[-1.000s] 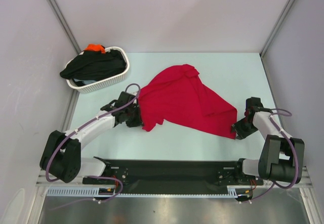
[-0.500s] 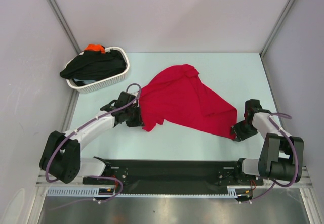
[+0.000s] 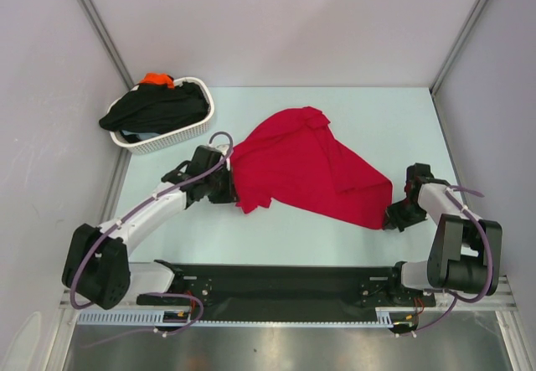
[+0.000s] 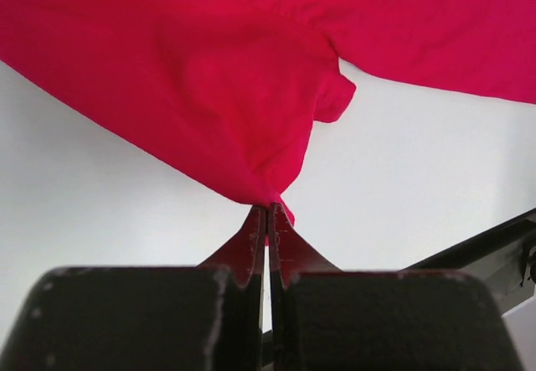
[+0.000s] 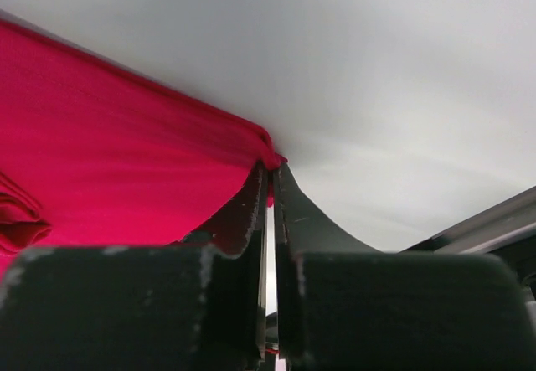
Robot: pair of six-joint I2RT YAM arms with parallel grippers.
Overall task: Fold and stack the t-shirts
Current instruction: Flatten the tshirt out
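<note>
A crimson red t-shirt (image 3: 306,170) lies crumpled and spread across the middle of the table. My left gripper (image 3: 230,182) is shut on the shirt's left edge; in the left wrist view (image 4: 270,210) red cloth is pinched between the tips. My right gripper (image 3: 391,218) is shut on the shirt's right corner, and the right wrist view (image 5: 272,168) shows the cloth (image 5: 109,153) pinched there. A black t-shirt (image 3: 155,107) and an orange one (image 3: 157,79) lie in the basket.
A white woven basket (image 3: 188,131) stands at the back left of the table. Grey walls close in both sides and the back. The black base rail (image 3: 276,283) runs along the near edge.
My left gripper has shifted slightly up and right with the shirt's edge. My right gripper has stayed in about the same place and has just closed on the corner.
</note>
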